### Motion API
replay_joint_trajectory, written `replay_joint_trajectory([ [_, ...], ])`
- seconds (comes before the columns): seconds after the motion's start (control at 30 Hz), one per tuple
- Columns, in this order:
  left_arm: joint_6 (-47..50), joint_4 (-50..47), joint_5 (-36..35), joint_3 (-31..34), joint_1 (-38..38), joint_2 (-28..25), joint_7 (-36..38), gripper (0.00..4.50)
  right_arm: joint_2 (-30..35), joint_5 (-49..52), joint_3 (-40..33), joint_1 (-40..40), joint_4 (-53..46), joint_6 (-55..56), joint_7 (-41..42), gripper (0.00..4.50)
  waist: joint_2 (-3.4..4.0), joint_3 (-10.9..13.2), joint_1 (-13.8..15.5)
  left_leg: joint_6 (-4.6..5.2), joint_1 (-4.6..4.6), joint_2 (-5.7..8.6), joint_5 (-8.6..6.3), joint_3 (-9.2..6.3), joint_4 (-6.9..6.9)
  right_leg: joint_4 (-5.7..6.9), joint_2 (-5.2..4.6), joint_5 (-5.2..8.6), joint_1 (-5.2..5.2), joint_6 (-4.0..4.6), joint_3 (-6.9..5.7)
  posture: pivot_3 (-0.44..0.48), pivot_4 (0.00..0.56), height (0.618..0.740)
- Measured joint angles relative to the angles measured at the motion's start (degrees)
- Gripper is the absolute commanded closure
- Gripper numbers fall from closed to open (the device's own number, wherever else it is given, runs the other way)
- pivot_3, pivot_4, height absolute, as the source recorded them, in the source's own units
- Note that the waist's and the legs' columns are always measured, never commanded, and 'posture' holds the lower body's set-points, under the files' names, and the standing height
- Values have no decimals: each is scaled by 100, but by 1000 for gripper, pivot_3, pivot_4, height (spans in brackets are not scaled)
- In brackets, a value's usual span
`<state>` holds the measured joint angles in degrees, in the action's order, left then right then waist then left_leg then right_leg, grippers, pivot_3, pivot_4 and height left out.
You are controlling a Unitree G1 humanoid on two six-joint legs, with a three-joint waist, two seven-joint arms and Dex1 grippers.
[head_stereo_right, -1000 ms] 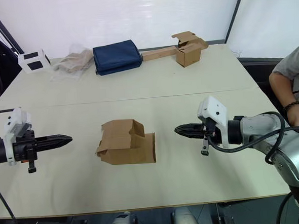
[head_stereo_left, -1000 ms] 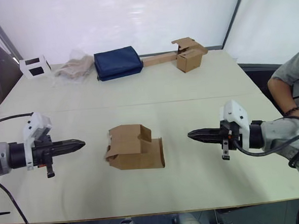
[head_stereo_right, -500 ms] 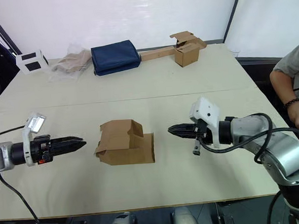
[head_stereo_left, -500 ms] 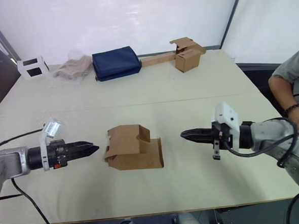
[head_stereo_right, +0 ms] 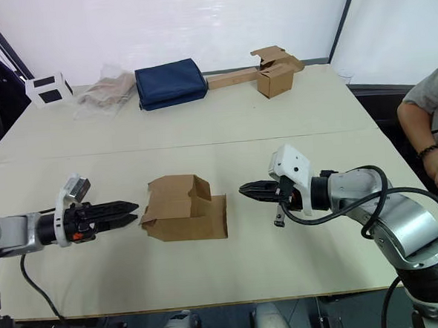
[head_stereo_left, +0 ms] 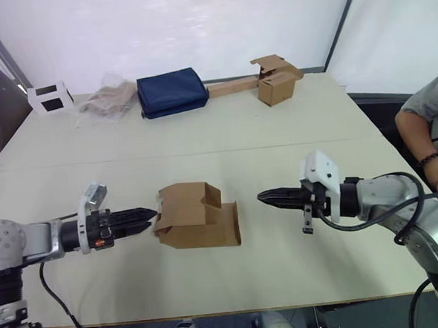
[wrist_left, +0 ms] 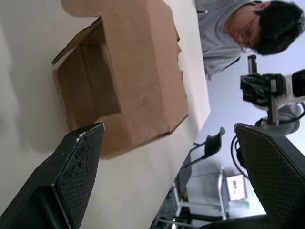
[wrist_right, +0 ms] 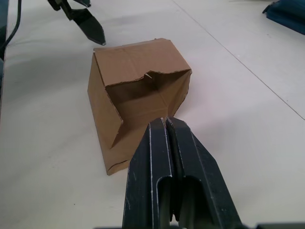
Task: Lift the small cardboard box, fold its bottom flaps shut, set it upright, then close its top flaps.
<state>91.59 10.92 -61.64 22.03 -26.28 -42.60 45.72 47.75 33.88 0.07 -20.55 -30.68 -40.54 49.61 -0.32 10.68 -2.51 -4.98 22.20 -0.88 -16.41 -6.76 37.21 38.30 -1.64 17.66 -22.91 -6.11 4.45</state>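
Either side of box (head_stereo_left: 197, 225), grippers level, facing.

Your two head views look forward and down from above the near edge of the table (head_stereo_left: 291, 122), taking in its whole top to the far wall; they overlap almost fully, the right eye set slightly aside. Your left wrist view looks along the left gripper (wrist_left: 171, 157) from low over the tabletop, rolled sideways, close on the small cardboard box (wrist_left: 128, 71) at its open end, with the opposite arm and a seated person (wrist_left: 238, 33) beyond. Your right wrist view looks along the right gripper (wrist_right: 166, 125) from the opposite side, near and slightly above, into the box's other open end. All four views share the box.
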Motion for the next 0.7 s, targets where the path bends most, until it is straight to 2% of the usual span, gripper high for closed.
replay_joint_trajectory([
  [0.27,-270,670,353,-218,-594,405,-89,27,-1,-13,-53,86,-69,-6,-186,4500,0,0,3,-1,0,2,0,0,1,0,-1,0,0,0,0,0,150,740],
  [0.7,-711,1276,769,-1018,-1152,695,494,27,17,16,-204,282,-323,-97,-432,4500,-1,-1,1,-1,1,3,1,0,2,1,-1,0,-1,0,0,0,150,740],
])
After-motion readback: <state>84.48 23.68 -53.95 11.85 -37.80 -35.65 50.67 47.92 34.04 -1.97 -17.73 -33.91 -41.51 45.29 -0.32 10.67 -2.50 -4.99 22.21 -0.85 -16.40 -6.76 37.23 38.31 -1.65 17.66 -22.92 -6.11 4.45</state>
